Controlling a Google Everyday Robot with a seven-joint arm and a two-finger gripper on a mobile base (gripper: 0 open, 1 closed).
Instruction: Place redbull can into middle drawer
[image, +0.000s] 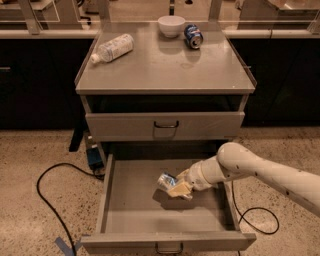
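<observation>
The middle drawer (125, 220) is pulled wide open below the shut upper drawer (165, 126). My gripper (176, 188) reaches in from the right, low over the drawer's floor near its middle. It is shut on the redbull can (166, 180), a shiny silver-and-blue can that lies tilted in the fingers, its end pointing left. The can's shadow falls on the drawer floor just below it. I cannot tell whether the can touches the floor.
On the cabinet top (165, 70) lie a clear plastic bottle (112, 47), a white bowl (171, 25) and a darker blue can (192, 36) standing upright. A black cable (47, 200) loops on the speckled floor at left; another cable (257, 220) lies at right.
</observation>
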